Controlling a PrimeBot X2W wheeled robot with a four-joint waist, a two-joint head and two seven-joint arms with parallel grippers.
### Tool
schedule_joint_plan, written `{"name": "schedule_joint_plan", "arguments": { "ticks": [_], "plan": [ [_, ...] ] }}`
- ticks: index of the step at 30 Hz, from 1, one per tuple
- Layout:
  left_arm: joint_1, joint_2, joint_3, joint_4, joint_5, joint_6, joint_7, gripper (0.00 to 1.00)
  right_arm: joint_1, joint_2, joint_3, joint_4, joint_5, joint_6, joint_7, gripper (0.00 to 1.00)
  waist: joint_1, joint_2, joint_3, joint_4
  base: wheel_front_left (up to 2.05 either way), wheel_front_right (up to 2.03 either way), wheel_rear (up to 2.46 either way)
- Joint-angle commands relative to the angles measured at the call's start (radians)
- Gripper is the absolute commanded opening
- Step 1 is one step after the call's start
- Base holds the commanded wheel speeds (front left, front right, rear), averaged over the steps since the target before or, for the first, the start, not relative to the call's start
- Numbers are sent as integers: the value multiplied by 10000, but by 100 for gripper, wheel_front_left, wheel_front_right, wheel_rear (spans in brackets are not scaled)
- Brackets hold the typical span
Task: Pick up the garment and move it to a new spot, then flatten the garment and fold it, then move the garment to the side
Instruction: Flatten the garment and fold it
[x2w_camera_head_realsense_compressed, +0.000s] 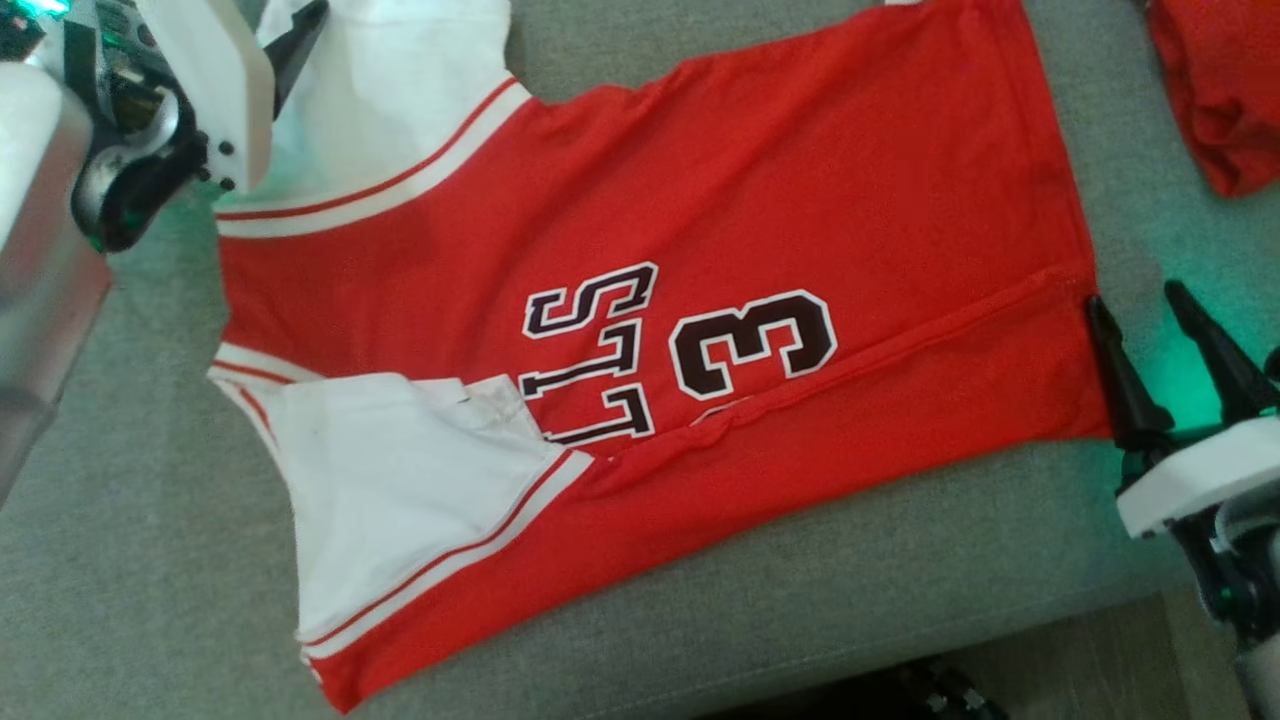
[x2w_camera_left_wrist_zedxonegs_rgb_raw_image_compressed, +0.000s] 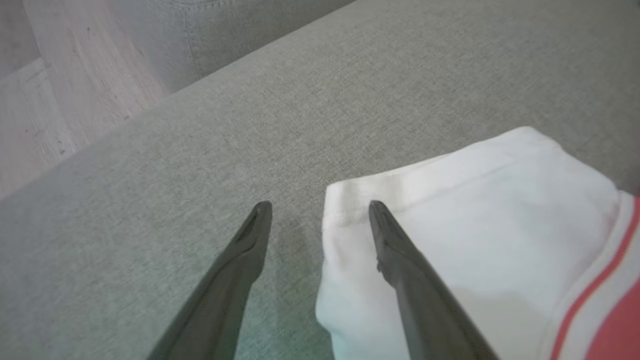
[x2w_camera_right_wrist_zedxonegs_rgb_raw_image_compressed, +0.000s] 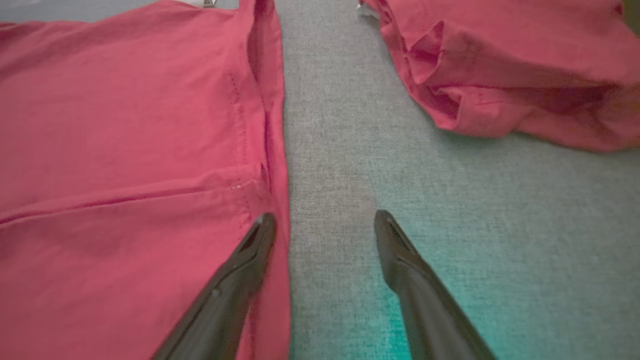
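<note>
1. Grey upholstered seat (x2w_camera_head_realsense_compressed: 820, 600): carrying everything listed below; its near edge is giving way to wooden floor (x2w_camera_left_wrist_zedxonegs_rgb_raw_image_compressed: 60, 100) at the head view's lower right.

2. Garment (x2w_camera_head_realsense_compressed: 720, 190): a red jersey with white sleeves, red-and-white striped trim and dark lettering with a "3" (x2w_camera_head_realsense_compressed: 752, 343) outlined in white. It is lying spread across the middle of the seat, neck end towards the robot's left and hem towards its right. Its near long side is lying folded over the front, covering part of the print, with the near sleeve (x2w_camera_head_realsense_compressed: 400, 490) resting on top. The far sleeve (x2w_camera_left_wrist_zedxonegs_rgb_raw_image_compressed: 475, 225) is lying flat beside the left claw.

3. Second red garment (x2w_camera_right_wrist_zedxonegs_rgb_raw_image_compressed: 525, 75): lying crumpled at the seat's far right, apart from the jersey, with bare upholstery between them.

4. Left claw (x2w_camera_left_wrist_zedxonegs_rgb_raw_image_compressed: 318, 205): standing spread at the jersey's far sleeve, pinching nothing. One finger is showing over the sleeve's hemmed cuff, the other over bare upholstery; whether either is touching cannot be told.

5. Right claw (x2w_camera_right_wrist_zedxonegs_rgb_raw_image_compressed: 325, 215): standing spread at the jersey's hem, near the fold line, pinching nothing. One finger is lying at the hem's edge, the other over bare seat.
</note>
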Motion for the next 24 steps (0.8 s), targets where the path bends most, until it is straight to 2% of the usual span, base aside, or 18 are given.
{"name": "schedule_joint_plan", "arguments": {
  "ticks": [1,2,3,9,14,20,24],
  "plan": [
    [-617,266,284,-122,-120,-28,50,76,-106,-217,130,-171,63,-9,-150,100,-1,1,151,-110,0,0,0],
    [-669,244,221,-61,-156,-39,48,14,-137,-213,125,-147,72,-9,-173,100,-1,1,173,-111,0,0,0],
    [-696,227,154,-23,-232,-49,62,0,-173,-217,109,-133,79,-9,-180,100,-1,1,182,-102,0,0,0],
    [-933,364,-466,-410,-486,-67,-203,0,-898,-347,90,-450,433,-9,81,100,-1,1,83,88,0,0,0],
    [-1154,449,-908,-561,-598,-69,-612,0,-2485,-551,755,-384,1006,-9,1255,100,-1,1,-25,267,0,0,0],
    [-1497,354,-1370,-553,-761,-69,-912,0,-4808,-668,1749,856,1870,-9,2712,100,-1,1,44,546,0,0,0],
    [-1688,246,-1672,-475,-860,-70,-1128,0,-5766,-616,2290,1887,2324,-9,3401,100,-1,1,69,749,0,0,0]
  ]
}}
